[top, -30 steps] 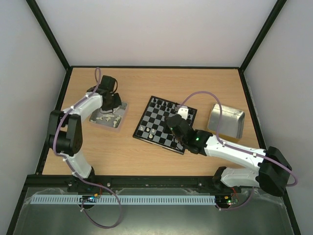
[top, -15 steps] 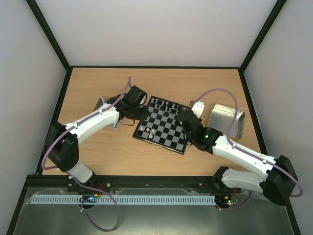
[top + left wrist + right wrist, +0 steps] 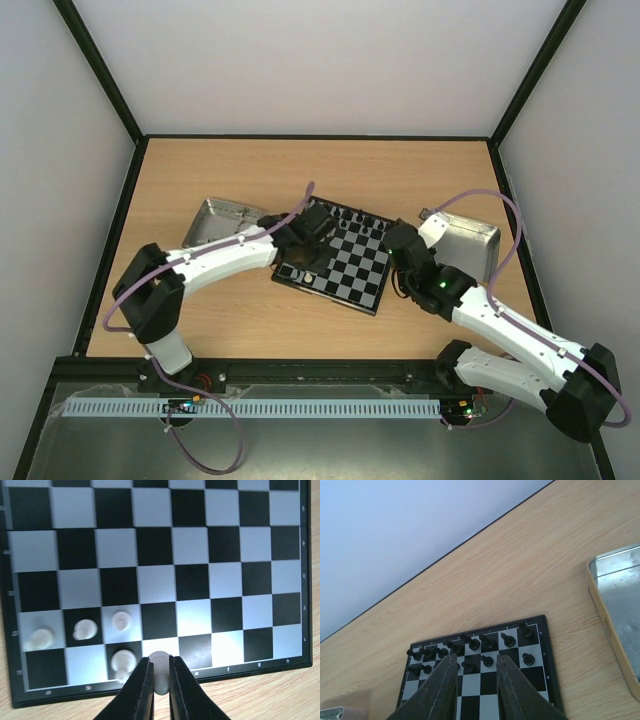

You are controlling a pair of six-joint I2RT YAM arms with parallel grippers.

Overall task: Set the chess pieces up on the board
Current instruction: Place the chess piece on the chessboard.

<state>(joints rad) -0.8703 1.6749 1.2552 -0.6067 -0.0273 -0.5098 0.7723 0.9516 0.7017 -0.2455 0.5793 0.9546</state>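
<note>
Left claw (image 3: 159,661) pinches white piece (image 3: 160,679) above board (image 3: 190,550).

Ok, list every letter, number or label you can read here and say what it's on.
"f": chessboard border, left wrist view.
"g": same border, to its right.
"h": same border, by the corner.
Remaining border marks: too blurred to read.
No other text visible.

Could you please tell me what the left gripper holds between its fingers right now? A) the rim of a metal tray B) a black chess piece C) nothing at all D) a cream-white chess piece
D: the left wrist view shows a cream-white chess piece pinched in the left gripper over an edge row of the board.
</note>
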